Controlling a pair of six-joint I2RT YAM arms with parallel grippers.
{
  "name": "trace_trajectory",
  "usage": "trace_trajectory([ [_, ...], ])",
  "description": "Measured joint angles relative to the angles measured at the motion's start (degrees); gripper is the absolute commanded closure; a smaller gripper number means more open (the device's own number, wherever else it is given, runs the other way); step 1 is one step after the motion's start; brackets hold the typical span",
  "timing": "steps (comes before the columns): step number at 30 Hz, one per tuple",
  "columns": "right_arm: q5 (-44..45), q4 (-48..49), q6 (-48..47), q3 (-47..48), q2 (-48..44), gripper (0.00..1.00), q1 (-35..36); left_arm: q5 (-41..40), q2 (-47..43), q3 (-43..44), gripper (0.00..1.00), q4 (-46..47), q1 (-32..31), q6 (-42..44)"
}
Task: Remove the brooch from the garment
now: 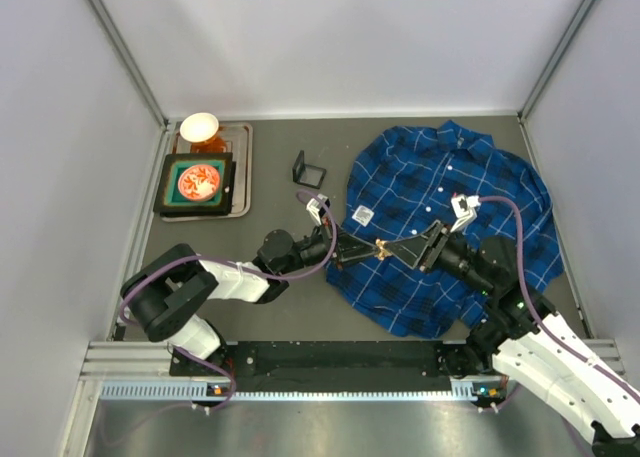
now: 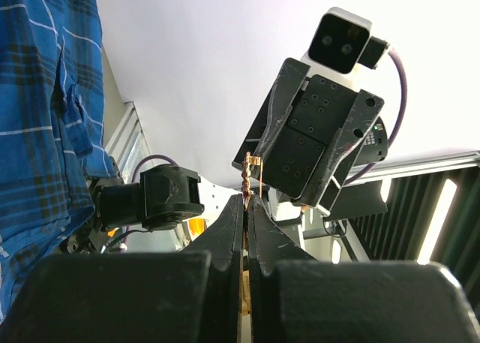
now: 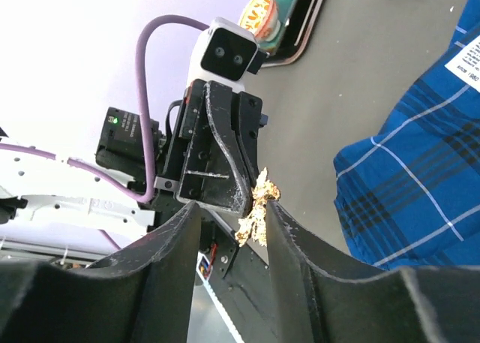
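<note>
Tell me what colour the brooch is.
Golden, with a metallic glint. The brooch shows best in the right wrist view.

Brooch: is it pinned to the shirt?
No, the left tool grips the brooch in the air, apart from the shirt.

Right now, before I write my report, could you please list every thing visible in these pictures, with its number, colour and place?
garment: one, dark blue plaid with white lines, spread on the table's right half
label: one, white, on the garment's left part
brooch: one, golden, pinched between the arms
tray: one, grey metal, far left of the table
bowl: one, cream, at the tray's far end
square dish: one, green and black with red contents, on the tray
small frame: one, black, between tray and garment
table: one, dark grey
left gripper: black, shut on the brooch
right gripper: black, open around the brooch
</note>
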Motion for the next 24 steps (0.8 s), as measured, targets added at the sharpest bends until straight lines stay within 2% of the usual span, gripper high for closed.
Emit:
trace_trajectory([
  [5, -0.2, 4.6, 2.1, -2.8, -1.4, 0.66, -0.3, 0.0, 0.1, 0.0, 1.00, 0.5, 0.2, -0.9],
  [14, -0.7, 5.7, 3.7, -3.8, -2.9, 0.68, -0.3, -0.1, 2.0, 0.0, 1.00, 0.9, 0.2, -2.6],
  [24, 2.0, -0.4, 1.7, -2.9, -5.0, 0.60, -0.3, -0.2, 2.4, 0.0, 1.00, 0.9, 0.2, -3.0],
])
